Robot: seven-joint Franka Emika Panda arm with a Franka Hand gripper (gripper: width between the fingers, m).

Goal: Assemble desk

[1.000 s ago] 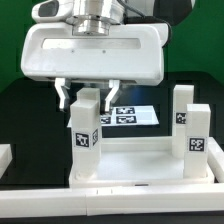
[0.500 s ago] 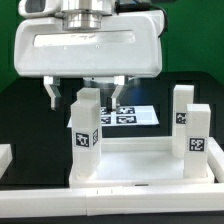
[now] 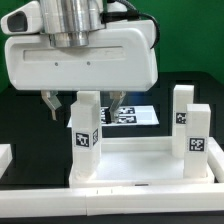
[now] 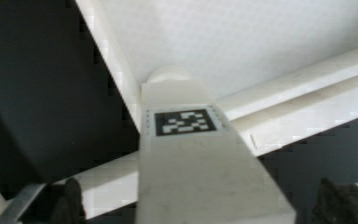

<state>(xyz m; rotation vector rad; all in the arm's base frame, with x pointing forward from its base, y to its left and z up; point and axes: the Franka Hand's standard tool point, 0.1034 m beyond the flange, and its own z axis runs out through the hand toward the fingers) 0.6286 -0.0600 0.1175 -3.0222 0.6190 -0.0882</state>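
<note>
While the white plastic desk top (image 3: 140, 165), a flat rectangular tray with raised rim, lies upside-up on the black counter (image 3: 20, 120), three short square-section white legs carrying black-and-white tags stand upright in its corner sockets: one leg (image 3: 85, 125) at the exterior view's left, two legs (image 3: 190, 128) at the exterior view's right. Gripper (image 3: 84, 103): jaws spread wide, empty, straddling the top of the left leg without touching it, directly above. Marker board (image 3: 135, 115): flat, behind the legs. Handling note, as judgement: lift straight upward, keeping both fingers clear of the seated leg so it stays upright and undisturbed.
</note>
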